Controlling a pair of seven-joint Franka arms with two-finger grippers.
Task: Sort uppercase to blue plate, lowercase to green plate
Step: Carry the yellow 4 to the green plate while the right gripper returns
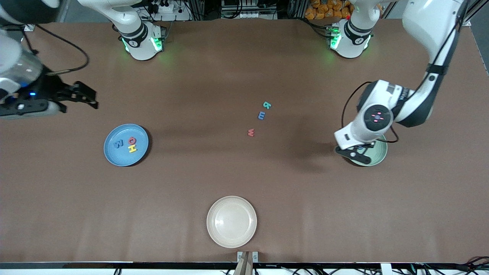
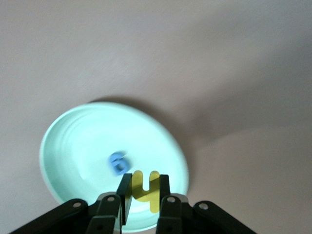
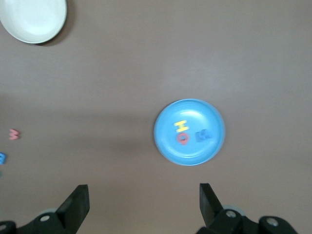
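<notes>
My left gripper (image 1: pixel 357 152) is over the pale green plate (image 1: pixel 379 154), shut on the yellow small h (image 2: pixel 152 199). The blue g (image 2: pixel 118 162) lies in that green plate (image 2: pixel 73 141). The blue plate (image 1: pixel 118 131) at the right arm's end holds the blue M/W (image 1: pixel 119 144), red O (image 1: pixel 132 140) and yellow H (image 1: pixel 132 148). The teal R (image 1: pixel 267 105), blue m (image 1: pixel 261 115) and red w (image 1: pixel 251 132) lie on the table's middle. My right gripper (image 1: pixel 82 95) is open and empty, up over the table at the right arm's end. In the right wrist view it (image 3: pixel 143 195) looks at the blue plate (image 3: pixel 163 141).
A cream plate (image 1: pixel 231 221) sits near the table's front edge, nearer to the camera than the loose letters; it also shows in the right wrist view (image 3: pixel 33 19). A dark cable runs from the right arm over the table's corner.
</notes>
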